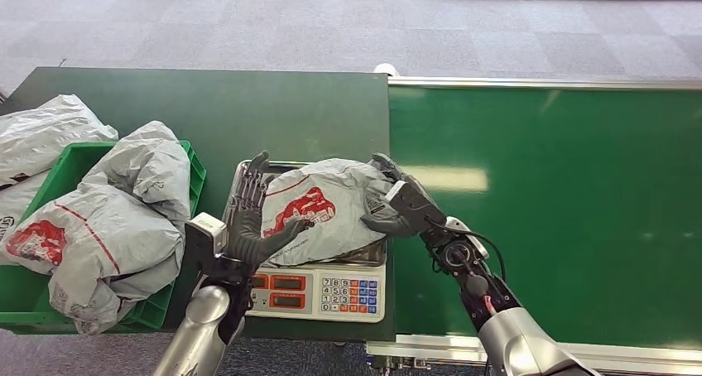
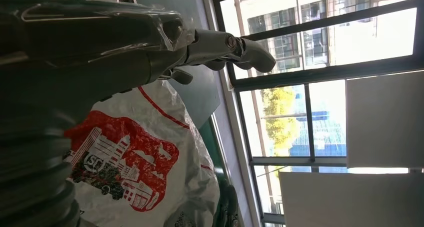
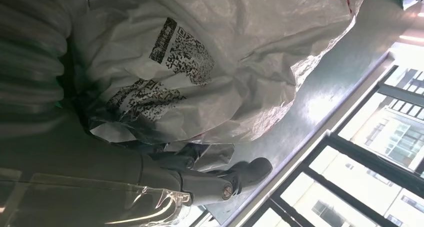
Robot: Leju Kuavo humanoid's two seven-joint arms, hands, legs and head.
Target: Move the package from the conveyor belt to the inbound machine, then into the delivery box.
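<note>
Both forearms are smooth silver tubes that narrow into black wrist sections. The right wrist carries a looping black cable, round black joint housings and a small red mark. The dark grey left hand [image 1: 248,219] has slim black fingers [image 1: 251,185] and a white box at its wrist. The matching right hand [image 1: 396,202] has a thick grey thumb and a ribbed grey cover under clear film.

Grey carpet tiles [image 1: 331,28] fill the upper part of the head view, with a white strip along the top edge. Dark green tabletop [image 1: 223,111] at center left. Left wrist view, right half: big dark-framed windows [image 2: 320,87], bright daylight, buildings and yellow-green trees outside, pale blinds [image 2: 385,119].
</note>
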